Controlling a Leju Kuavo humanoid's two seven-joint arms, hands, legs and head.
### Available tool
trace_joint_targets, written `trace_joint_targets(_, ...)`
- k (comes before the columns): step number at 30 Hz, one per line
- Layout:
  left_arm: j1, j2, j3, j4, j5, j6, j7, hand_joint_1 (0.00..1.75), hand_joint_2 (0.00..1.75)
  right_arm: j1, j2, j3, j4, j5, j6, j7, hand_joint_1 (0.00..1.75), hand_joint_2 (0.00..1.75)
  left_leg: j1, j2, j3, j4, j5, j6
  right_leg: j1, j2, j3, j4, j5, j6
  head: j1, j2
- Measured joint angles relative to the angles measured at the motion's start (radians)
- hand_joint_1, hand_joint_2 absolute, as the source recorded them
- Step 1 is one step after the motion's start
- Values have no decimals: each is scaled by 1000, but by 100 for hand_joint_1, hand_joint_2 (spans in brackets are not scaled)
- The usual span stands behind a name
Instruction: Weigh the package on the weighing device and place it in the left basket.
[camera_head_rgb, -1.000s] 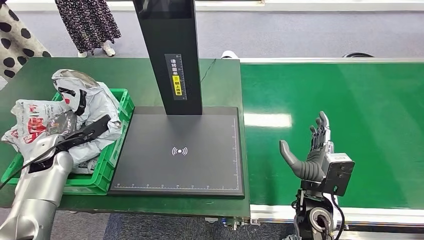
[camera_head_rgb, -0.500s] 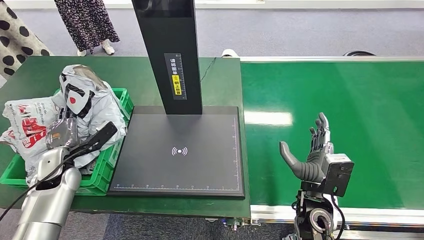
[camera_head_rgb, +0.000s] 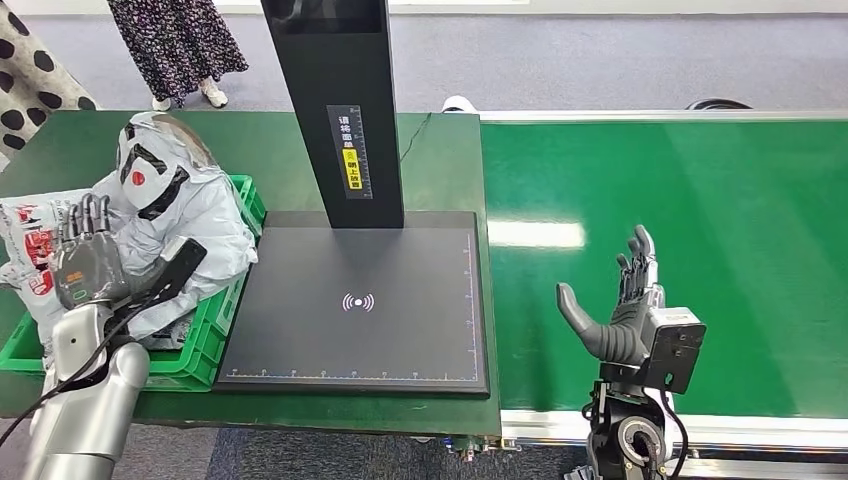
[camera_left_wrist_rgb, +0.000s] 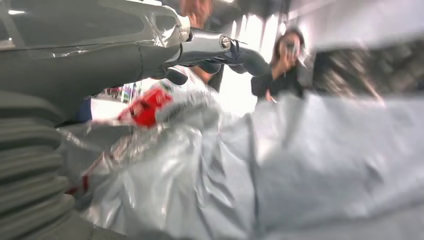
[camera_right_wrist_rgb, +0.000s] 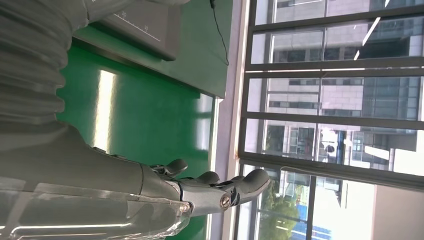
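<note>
Package, a grey crumpled bag, lies heaped in the green basket at the left end of the desk, beside a white bag with red print. Left hand is raised over the basket, fingers apart and holding nothing, just beside the package; the left wrist view shows the grey bag close below it. Scale plate is bare, its black post rising behind. Right hand stands upright over the green belt, fingers spread, thumb out, empty.
</note>
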Motion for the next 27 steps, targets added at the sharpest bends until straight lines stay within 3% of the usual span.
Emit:
trace_joint_targets(7,-22,1,43,28,-29,136,-54,0,0,8,-3,7,0,-4,-3,0,0,175,0,1,-2,0,0,0,0,0,-2,0,0,0,0,0)
trace_joint_targets(16,-69,-4,64,65,44,208,-133,0,0,21,-4,8,0,-12,-7,0,0,175,0,2,-3,0,0,0,0,2,-3,0,0,0,0,0)
trace_joint_targets(22,-78,-13,75,65,270,220,-262,0,0,31,-8,8,-1,-17,-11,-1,0,175,0,3,-3,0,0,0,0,3,-4,0,0,0,0,0)
trace_joint_targets(27,-52,-27,89,-9,563,260,-466,0,0,38,-10,7,-1,-21,-12,-7,0,175,0,4,-3,0,-1,0,0,4,-4,0,0,0,0,0)
